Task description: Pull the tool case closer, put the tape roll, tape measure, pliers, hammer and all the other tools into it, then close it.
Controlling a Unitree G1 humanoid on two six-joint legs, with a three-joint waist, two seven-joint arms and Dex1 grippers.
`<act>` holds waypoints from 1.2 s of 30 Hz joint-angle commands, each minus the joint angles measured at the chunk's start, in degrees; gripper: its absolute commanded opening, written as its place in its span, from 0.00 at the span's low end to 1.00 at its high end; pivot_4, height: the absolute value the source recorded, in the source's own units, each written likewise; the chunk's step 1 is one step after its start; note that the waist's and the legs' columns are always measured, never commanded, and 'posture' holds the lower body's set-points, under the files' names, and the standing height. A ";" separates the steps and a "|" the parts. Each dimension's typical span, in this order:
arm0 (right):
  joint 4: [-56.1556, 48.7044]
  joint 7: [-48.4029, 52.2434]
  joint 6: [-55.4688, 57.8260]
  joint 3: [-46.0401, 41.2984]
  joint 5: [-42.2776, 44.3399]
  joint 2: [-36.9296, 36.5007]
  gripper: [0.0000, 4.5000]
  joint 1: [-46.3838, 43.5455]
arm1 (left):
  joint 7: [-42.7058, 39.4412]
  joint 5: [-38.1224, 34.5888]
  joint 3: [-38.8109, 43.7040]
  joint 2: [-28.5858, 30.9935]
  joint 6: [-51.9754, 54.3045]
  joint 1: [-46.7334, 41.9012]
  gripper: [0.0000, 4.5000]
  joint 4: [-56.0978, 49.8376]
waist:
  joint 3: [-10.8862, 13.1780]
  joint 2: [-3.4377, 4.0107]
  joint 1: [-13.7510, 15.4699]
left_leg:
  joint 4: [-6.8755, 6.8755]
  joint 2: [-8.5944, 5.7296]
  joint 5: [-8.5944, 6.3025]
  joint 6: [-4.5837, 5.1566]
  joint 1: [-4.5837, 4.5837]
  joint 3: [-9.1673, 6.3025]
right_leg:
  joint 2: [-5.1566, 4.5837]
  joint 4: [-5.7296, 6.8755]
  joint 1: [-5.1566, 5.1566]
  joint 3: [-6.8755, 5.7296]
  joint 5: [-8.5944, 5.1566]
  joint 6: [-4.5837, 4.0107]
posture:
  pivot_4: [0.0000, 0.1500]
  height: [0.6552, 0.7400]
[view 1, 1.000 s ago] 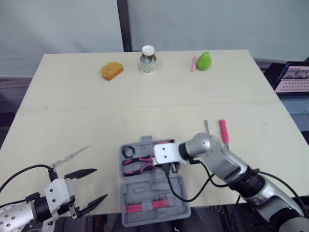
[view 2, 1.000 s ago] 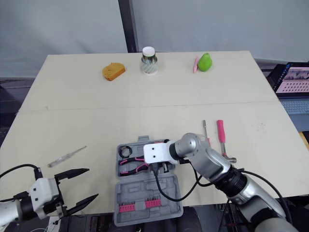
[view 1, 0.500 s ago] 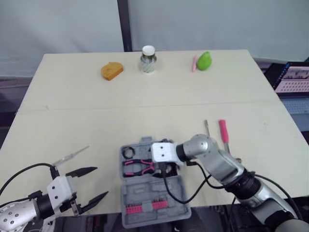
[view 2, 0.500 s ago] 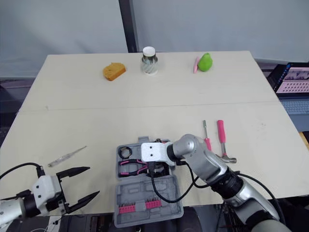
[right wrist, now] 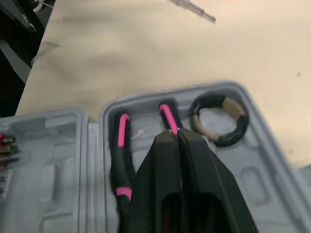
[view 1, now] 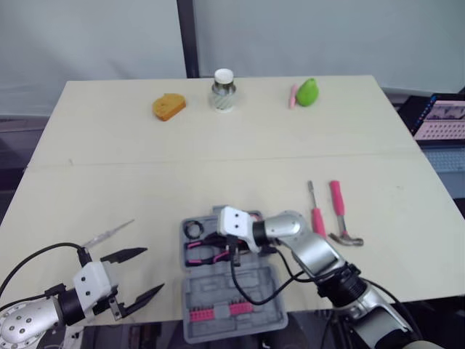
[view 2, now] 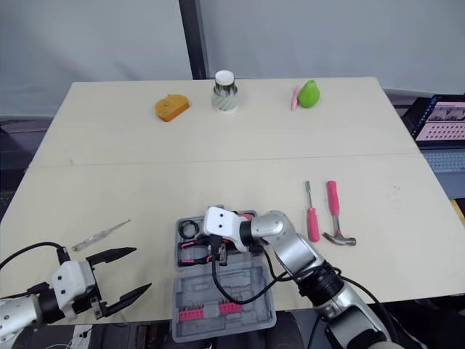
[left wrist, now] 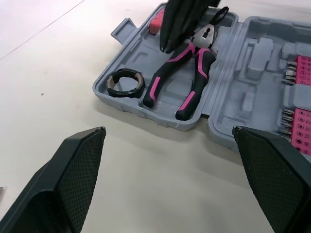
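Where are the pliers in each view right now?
Left eye view: pliers in the open tool case, low centre.
Right eye view: same place.
Left wrist view: mid-case.
Right wrist view: at the right gripper tip.
Landmark: tape roll beside them.

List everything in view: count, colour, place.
table: 1, pale, under everything
tool case: 1, grey, open, near edge
pliers: 1, pink-black, in case
tape roll: 1, black, in case, beside pliers
bit row: 1, pink, case's near half
hammer: 1, pink handle, right of case
pink screwdriver: 1, beside hammer
clear screwdriver: 1, left of case
jar: 1, white lid, far side
pear: 1, green, far side
orange item: 1, far side
left gripper: 1, black, open, left of case
right gripper: 1, black, shut, over pliers
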 commanded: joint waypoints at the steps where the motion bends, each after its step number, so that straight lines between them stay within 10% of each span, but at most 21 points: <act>1: 1.00 -1.06 -2.54 -0.86 0.63 0.79 0.01 0.18 | 0.55 -0.16 -0.33 0.09 -0.44 0.25 1.00 -1.31 | 0.00 0.00 -0.09 | -0.01 0.00 0.00 0.00 0.02 0.00 | 0.00 0.00 0.00 0.00 0.00 0.00 | 1.00 1.00; 26: 13.61 -3.22 -5.91 6.36 -9.75 -1.61 0.01 1.85 | 1.78 0.50 -1.42 0.42 -0.32 0.10 1.00 -2.08 | -0.71 0.08 -0.94 | -0.44 0.02 -0.05 -0.08 1.00 -0.04 | 0.00 -0.11 0.81 0.01 -0.01 -0.02 | 1.00 1.00; 36: 0.41 1.29 -3.99 -8.21 9.42 -0.80 0.01 4.95 | 7.39 -0.75 -0.87 1.18 9.65 -6.32 1.00 -2.39 | -0.67 0.19 -0.36 | -0.42 0.01 -0.07 -0.07 0.89 -0.06 | 0.00 -0.17 0.77 0.02 -0.01 -0.02 | 1.00 1.00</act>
